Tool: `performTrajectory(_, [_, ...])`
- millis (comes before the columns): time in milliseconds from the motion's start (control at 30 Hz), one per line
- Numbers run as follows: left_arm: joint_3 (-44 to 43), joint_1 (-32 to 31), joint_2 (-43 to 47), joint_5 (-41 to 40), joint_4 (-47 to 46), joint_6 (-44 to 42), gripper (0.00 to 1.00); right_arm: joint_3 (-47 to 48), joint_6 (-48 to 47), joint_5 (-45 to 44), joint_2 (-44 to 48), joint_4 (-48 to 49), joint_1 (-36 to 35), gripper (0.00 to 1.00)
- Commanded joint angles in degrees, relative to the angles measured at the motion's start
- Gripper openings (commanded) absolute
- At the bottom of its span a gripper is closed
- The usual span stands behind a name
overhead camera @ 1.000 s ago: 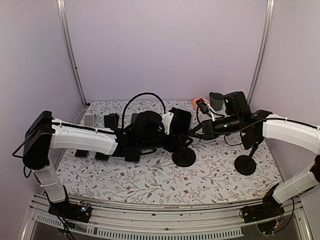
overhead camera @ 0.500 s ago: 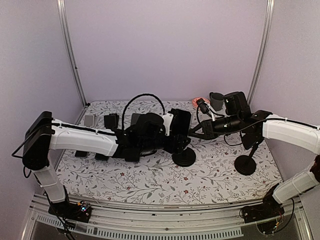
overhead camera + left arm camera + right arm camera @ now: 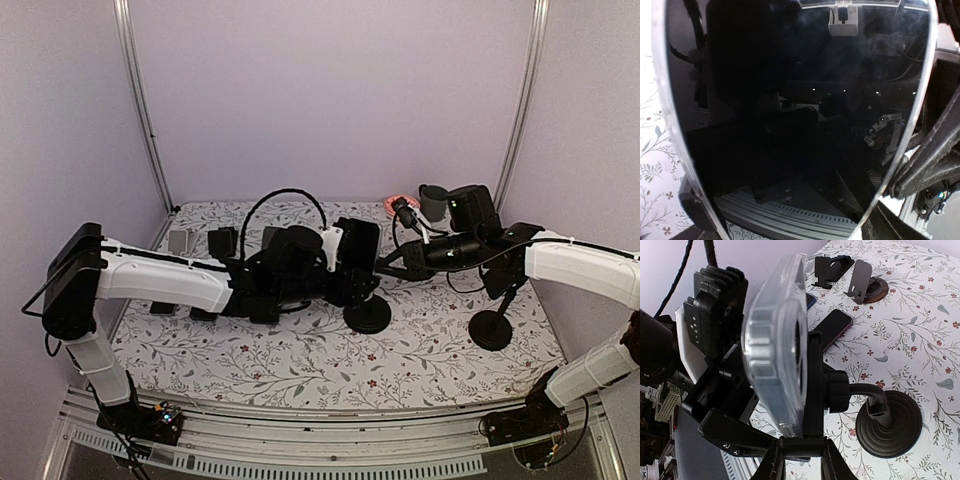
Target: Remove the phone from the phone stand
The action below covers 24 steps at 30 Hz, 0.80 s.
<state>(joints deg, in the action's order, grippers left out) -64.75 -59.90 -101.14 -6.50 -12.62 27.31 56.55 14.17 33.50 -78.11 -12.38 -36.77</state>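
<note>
The phone (image 3: 362, 245), black-screened in a clear case, stands upright in the cradle of the black phone stand (image 3: 368, 316) at mid-table. Its dark screen (image 3: 795, 115) fills the left wrist view. My left gripper (image 3: 348, 272) comes in from the left and is shut on the phone, a finger (image 3: 935, 150) against each long edge. My right gripper (image 3: 801, 460) is shut on the cradle's lower clamp bar, just behind the phone (image 3: 777, 350). The stand's bent neck runs down to its round base (image 3: 890, 425).
A second stand with a round base (image 3: 490, 328) stands under my right arm. A grey cup (image 3: 433, 200) and a pink object (image 3: 400, 206) sit at the back. Other holders (image 3: 860, 280) and a flat dark phone (image 3: 832, 327) lie on the floral cloth to the left.
My left gripper's jaws have narrowed onto the phone's edges. The right gripper has kept its hold on the stand, and both arms have barely shifted.
</note>
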Motion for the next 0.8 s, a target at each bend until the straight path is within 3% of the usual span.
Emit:
performTrajectory(0, [2.2, 6.1, 1.4, -8.6, 6.8, 3.6, 0.45, -1.4, -0.2, 2.2, 3.3, -4.4, -0.2, 0.00])
performTrajectory(433, [4.2, 9.0, 3.1, -4.8, 4.3, 1.0, 0.39, -2.0, -0.9, 1.2, 4.4, -5.8, 0.5, 0.00])
performTrajectory(767, [4.3, 5.9, 3.1, 14.0, -7.8, -6.6, 0.36, -0.8, -0.1, -0.1, 2.7, -3.6, 0.7, 0.00])
